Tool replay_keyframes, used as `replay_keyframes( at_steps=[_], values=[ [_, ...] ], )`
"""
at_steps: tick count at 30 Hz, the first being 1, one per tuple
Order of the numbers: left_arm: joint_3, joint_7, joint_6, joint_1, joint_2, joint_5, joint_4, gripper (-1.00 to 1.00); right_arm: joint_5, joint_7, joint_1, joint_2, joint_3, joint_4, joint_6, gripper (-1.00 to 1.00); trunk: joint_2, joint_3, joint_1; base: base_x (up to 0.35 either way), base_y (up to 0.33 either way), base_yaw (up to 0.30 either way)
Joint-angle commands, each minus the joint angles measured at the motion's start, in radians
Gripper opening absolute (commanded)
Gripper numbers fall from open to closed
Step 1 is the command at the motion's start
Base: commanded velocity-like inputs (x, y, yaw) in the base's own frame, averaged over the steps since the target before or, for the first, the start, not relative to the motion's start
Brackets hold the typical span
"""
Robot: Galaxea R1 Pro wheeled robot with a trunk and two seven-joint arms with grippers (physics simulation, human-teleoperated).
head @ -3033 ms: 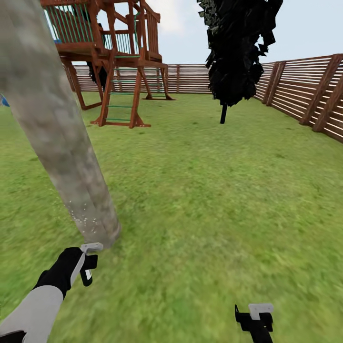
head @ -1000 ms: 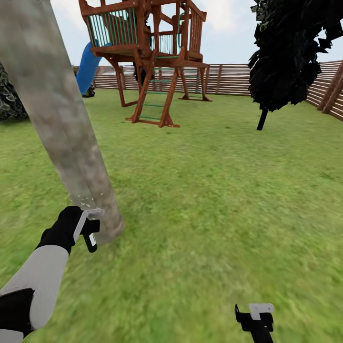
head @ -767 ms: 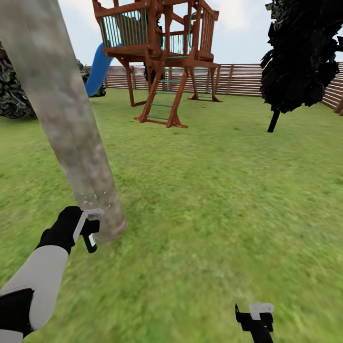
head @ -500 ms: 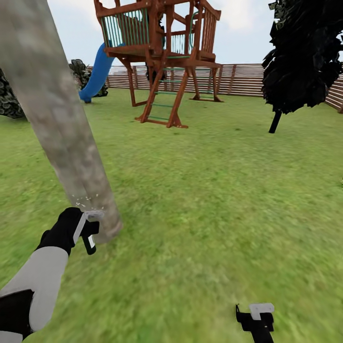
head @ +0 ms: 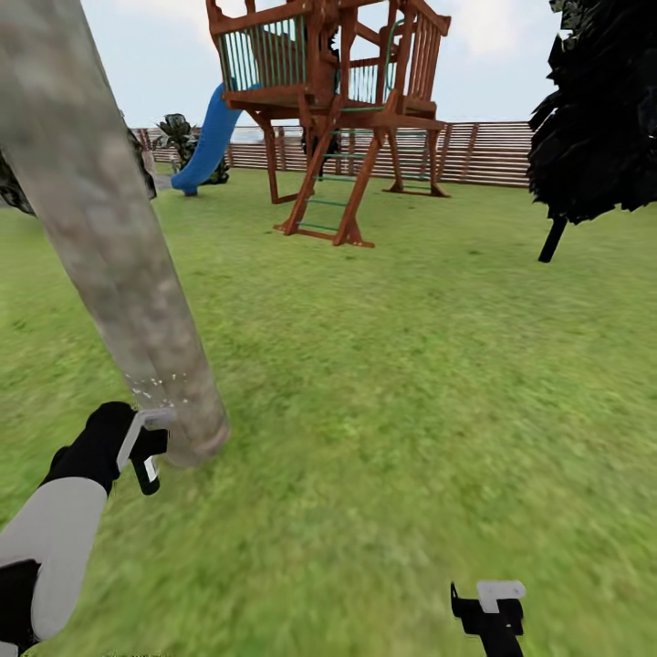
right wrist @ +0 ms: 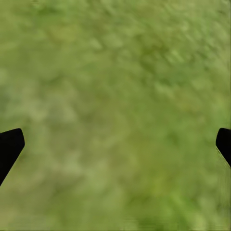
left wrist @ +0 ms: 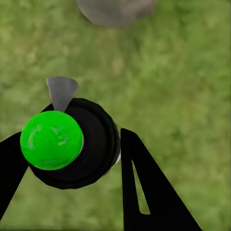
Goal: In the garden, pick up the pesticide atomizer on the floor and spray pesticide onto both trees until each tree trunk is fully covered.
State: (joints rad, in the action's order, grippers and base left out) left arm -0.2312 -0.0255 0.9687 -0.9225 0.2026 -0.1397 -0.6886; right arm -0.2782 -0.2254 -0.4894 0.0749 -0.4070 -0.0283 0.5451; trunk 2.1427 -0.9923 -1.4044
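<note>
Gripping the pesticide atomizer between its fingers, the left gripper hovers just beside the tree trunk, where white specks, probably pesticide, dot the bark. The right gripper hangs spread wide over the lawn.

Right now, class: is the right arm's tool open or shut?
Open. In the right wrist view its two dark fingers sit far apart at opposite edges, with only grass between them, nothing gripped.
</note>
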Motion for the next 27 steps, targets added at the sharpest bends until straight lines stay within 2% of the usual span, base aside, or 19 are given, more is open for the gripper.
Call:
replay_keyframes(
  at_steps=[1, 6, 8, 13, 17, 19, 22, 24, 26, 27],
  values=[
    [-0.001, -0.003, 0.003, 0.0, 0.001, -0.001, 0.0, -1.0, -0.007, -0.003, 0.0, 0.0, -0.009, -0.001, 0.001, 1.0, 0.0, -0.001, 0.0, 0.133, -0.276, 0.277],
    [0.001, -0.003, 0.0, 0.0, -0.011, 0.004, 0.001, -1.0, -0.007, -0.003, 0.0, 0.0, -0.009, -0.001, 0.001, 1.0, 0.0, -0.001, 0.0, 0.157, -0.263, 0.066],
    [-0.003, -0.003, -0.004, 0.006, -0.001, -0.001, 0.003, -1.0, -0.007, -0.003, 0.0, 0.0, -0.009, -0.001, 0.001, 1.0, 0.0, -0.001, 0.0, 0.18, -0.243, 0.002],
    [-0.002, 0.005, -0.013, 0.082, 0.022, -0.001, 0.003, -1.0, -0.007, -0.003, 0.0, 0.0, -0.009, -0.001, 0.001, 1.0, 0.0, -0.001, 0.0, 0.182, -0.242, 0.136],
    [-0.004, 0.001, -0.015, 0.087, 0.006, 0.004, 0.006, -1.0, -0.007, -0.003, 0.0, 0.0, -0.009, -0.001, 0.001, 1.0, 0.0, -0.001, 0.0, 0.216, -0.212, 0.274],
    [-0.007, 0.0, -0.046, 0.089, 0.013, 0.0, 0.038, -1.0, -0.007, -0.003, 0.0, -0.001, -0.009, -0.001, 0.001, 1.0, 0.0, -0.001, 0.0, 0.25, -0.175, 0.277],
    [-0.012, 0.002, -0.14, 0.09, 0.015, -0.001, 0.125, -1.0, -0.007, -0.003, 0.0, -0.001, -0.009, -0.001, 0.0, 1.0, 0.0, -0.001, 0.0, 0.277, -0.148, 0.277],
    [-0.012, 0.006, -0.18, 0.09, 0.007, 0.001, 0.146, -1.0, -0.007, -0.003, 0.0, -0.001, -0.009, -0.001, 0.0, 1.0, 0.0, -0.001, 0.0, 0.281, -0.156, 0.277],
    [-0.012, 0.008, -0.193, 0.09, 0.003, 0.004, 0.15, -1.0, -0.007, -0.003, 0.0, -0.001, -0.009, -0.001, 0.0, 1.0, 0.0, -0.001, 0.0, 0.264, -0.171, 0.277],
    [-0.012, 0.009, -0.198, 0.092, -0.012, 0.005, 0.15, -1.0, -0.007, -0.003, 0.0, -0.001, -0.009, -0.001, 0.0, 1.0, 0.0, -0.001, 0.0, 0.133, -0.244, 0.277]
  ],
)
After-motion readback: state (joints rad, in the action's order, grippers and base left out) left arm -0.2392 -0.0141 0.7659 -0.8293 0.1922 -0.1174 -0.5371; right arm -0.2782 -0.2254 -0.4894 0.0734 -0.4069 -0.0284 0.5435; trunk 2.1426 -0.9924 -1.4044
